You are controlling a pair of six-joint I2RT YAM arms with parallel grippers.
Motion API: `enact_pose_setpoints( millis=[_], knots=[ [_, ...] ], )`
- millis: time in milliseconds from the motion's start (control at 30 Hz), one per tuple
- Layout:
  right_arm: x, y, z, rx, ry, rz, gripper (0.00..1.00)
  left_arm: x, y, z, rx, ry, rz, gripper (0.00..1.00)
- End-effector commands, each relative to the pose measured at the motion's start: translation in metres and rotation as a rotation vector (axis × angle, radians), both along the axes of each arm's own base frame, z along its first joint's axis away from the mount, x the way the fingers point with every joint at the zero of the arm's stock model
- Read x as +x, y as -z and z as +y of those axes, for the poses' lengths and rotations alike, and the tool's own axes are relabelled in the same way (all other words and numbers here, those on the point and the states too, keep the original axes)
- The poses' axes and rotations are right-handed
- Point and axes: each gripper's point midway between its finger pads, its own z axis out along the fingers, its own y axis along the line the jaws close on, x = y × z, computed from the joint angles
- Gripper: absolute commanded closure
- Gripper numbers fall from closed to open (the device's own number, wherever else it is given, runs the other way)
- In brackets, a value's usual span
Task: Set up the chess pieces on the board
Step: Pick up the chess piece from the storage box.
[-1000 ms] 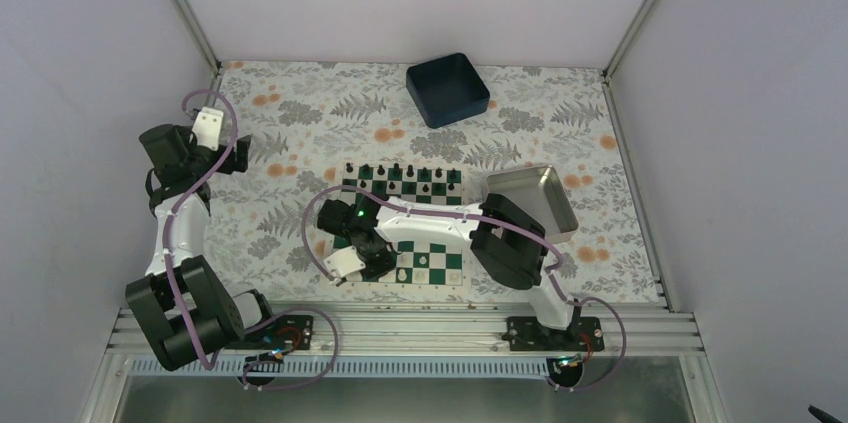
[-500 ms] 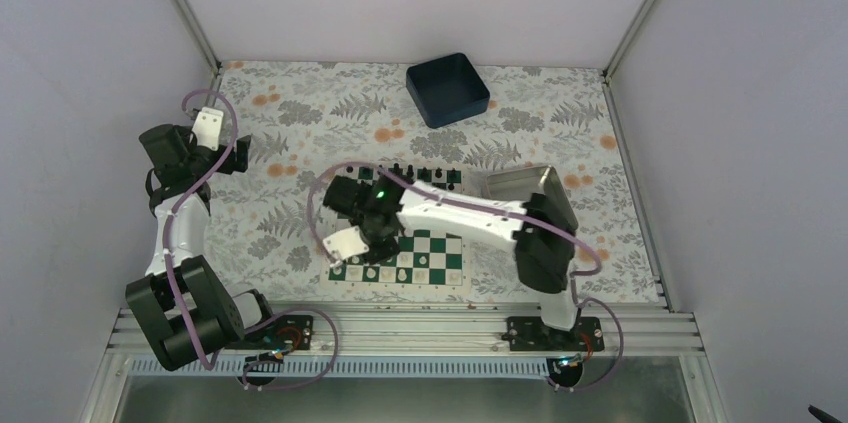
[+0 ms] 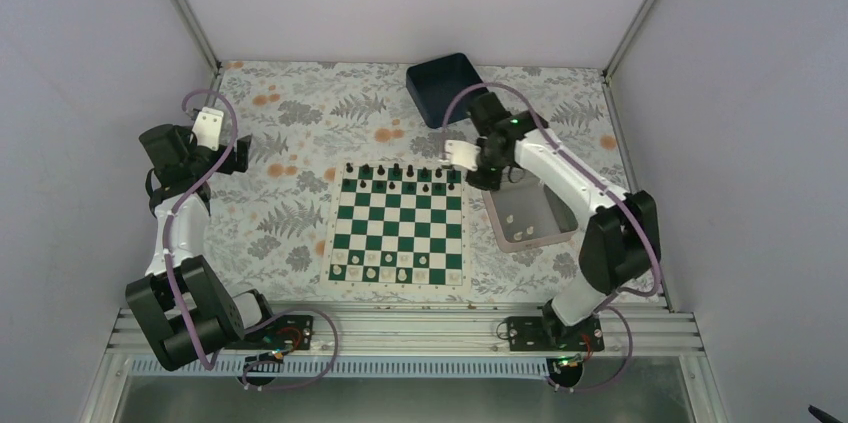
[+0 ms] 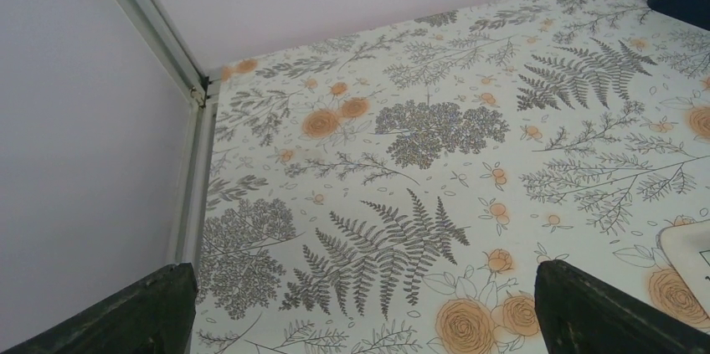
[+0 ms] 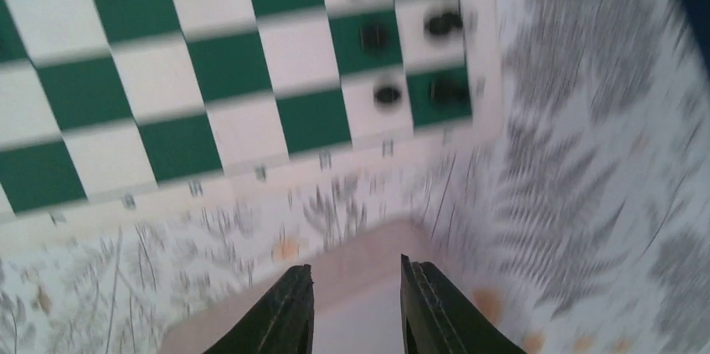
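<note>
The board point(image 3: 400, 228) lies mid-table, green and white. Several white chess pieces point(image 3: 372, 259) stand along its near rows, towards the left. More white chess pieces point(image 3: 527, 233) lie in the silver tray point(image 3: 500, 218). My right gripper point(image 3: 478, 169) hovers above the tray's far left corner, open with nothing between its fingers point(image 5: 295, 308). In the blurred right wrist view the board point(image 5: 209, 78) and the tray corner point(image 5: 377, 253) show beneath the right gripper point(image 5: 356, 279). My left gripper point(image 3: 243, 151) hangs open over the floral cloth, far left of the board.
Black pieces point(image 3: 400, 175) line the board's far rows, also blurred in the right wrist view as black pieces point(image 5: 387, 94). A dark blue bin point(image 3: 435, 83) sits at the back, partly behind the right arm. The left wrist view shows the wall corner rail point(image 4: 197, 94).
The right arm has swung from the board's near left corner across to the tray's far corner, uncovering the board and tray. The left arm has not moved.
</note>
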Motion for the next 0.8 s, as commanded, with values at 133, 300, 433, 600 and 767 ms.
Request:
enact_pose_setpoints(
  millis=[133, 300, 433, 600, 767],
  knots=[
    [-0.015, 0.024, -0.092, -0.019, 0.161, 0.031, 0.69, 0.001, -0.006, -0.003, -0.009, 0.025, -0.028, 0.0],
    [-0.03, 0.053, -0.116, -0.036, 0.203, 0.087, 0.68, 0.001, -0.005, -0.003, -0.012, 0.028, -0.026, 0.0],
    [-0.041, 0.073, -0.116, -0.035, 0.208, 0.138, 0.67, 0.001, -0.007, -0.003, -0.011, 0.025, -0.027, 0.0],
    [-0.046, 0.091, -0.117, -0.038, 0.22, 0.156, 0.66, 0.001, -0.007, -0.004, -0.014, 0.027, -0.028, 0.0],
    [-0.047, 0.1, -0.117, -0.037, 0.226, 0.158, 0.66, 0.001, -0.007, -0.003, -0.015, 0.026, -0.026, 0.0]
  ],
)
